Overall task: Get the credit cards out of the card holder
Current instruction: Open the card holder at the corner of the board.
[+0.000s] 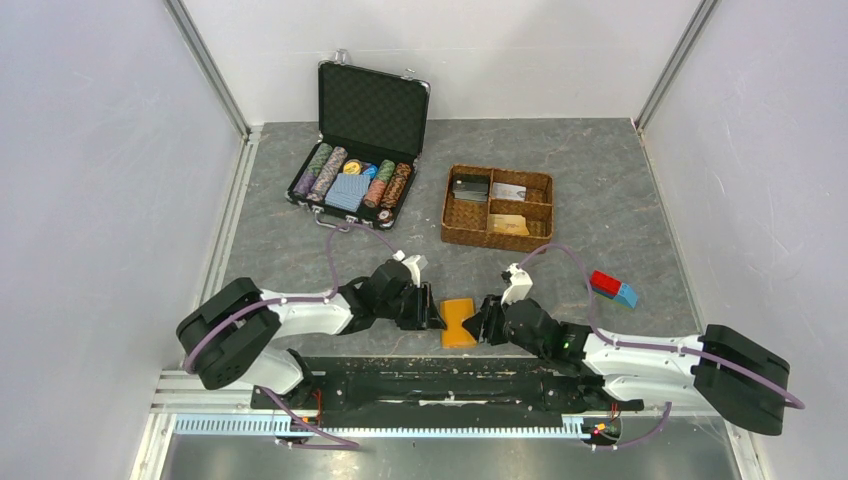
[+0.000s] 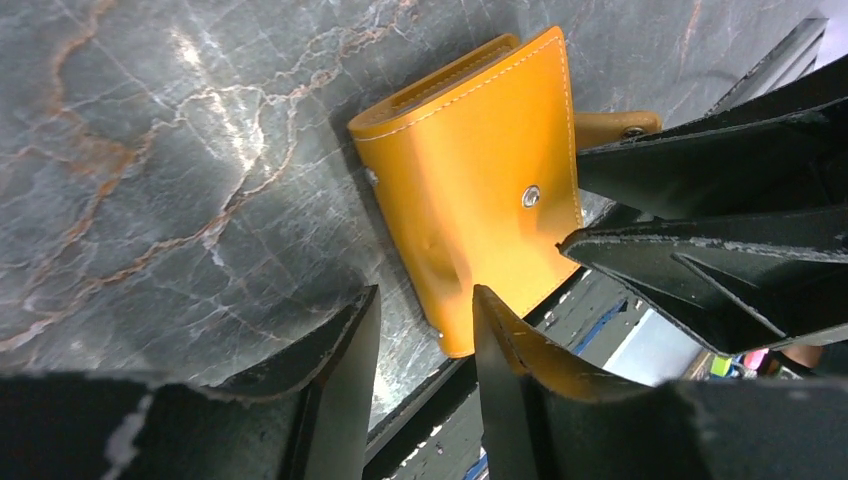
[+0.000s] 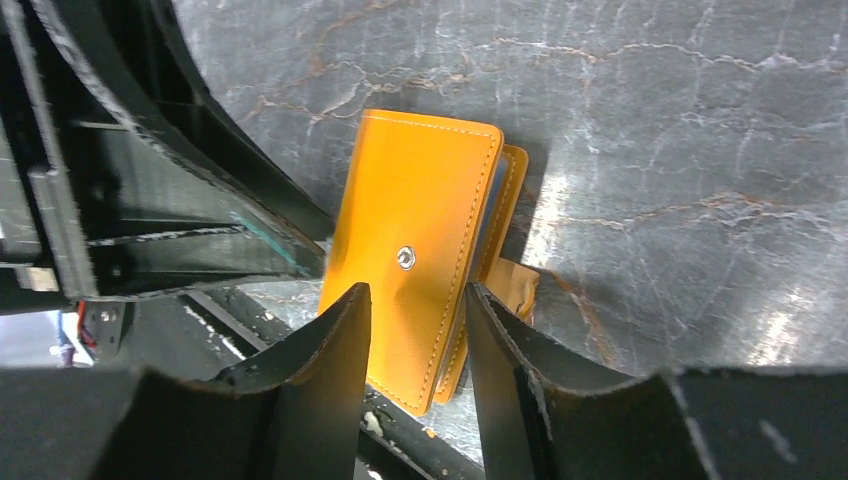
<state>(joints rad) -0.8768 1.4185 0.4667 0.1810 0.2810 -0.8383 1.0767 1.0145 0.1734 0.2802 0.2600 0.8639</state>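
Observation:
The orange card holder (image 1: 459,322) lies shut and flat on the grey stone table near its front edge, between my two grippers. Its snap and stitched cover show in the left wrist view (image 2: 480,190) and the right wrist view (image 3: 410,230). My left gripper (image 1: 436,318) is just left of it, jaws partly open and empty, with the holder's near corner by one fingertip (image 2: 425,325). My right gripper (image 1: 483,325) is just right of it, jaws partly open over the holder's near edge (image 3: 415,310), not pinching it. No credit card shows at the holder.
A brown woven divided basket (image 1: 497,207) behind holds a black item, a pale card and a yellowish card (image 1: 507,225). An open black case (image 1: 358,150) with chips and a blue deck stands back left. A red-and-blue block (image 1: 612,288) lies right. The table's front edge runs just below the holder.

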